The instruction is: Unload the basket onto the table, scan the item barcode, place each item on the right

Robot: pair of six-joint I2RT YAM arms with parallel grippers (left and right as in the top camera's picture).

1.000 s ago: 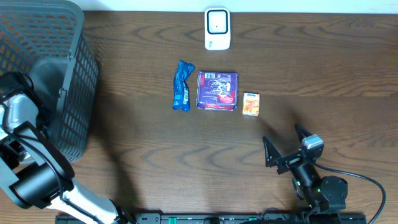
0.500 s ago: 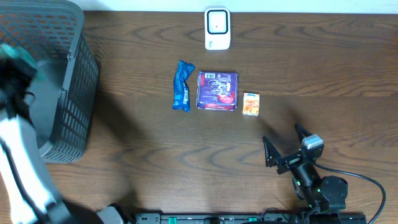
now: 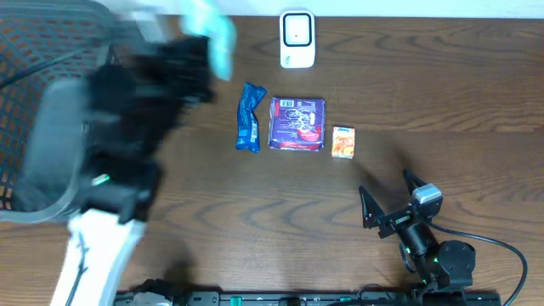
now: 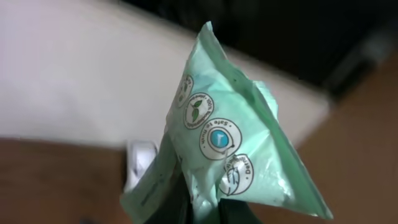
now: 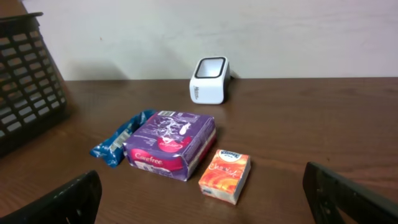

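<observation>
Clamping green pouch [image 4: 230, 149], left claw [image 4: 200, 208] near table [image 3: 442, 93] edge (right claw [image 3: 384, 185] agape)

On the dark wooden table [image 3: 255, 221] in front of me, three things lie in a row. A crumpled blue wrapper [image 3: 249, 117] is on the left, a purple box [image 3: 297, 124] is just beside it, and a small orange carton [image 3: 342, 142] lies just right of the box. A dark mesh basket [image 5: 28, 81] stands at my far left, well apart from them.
</observation>
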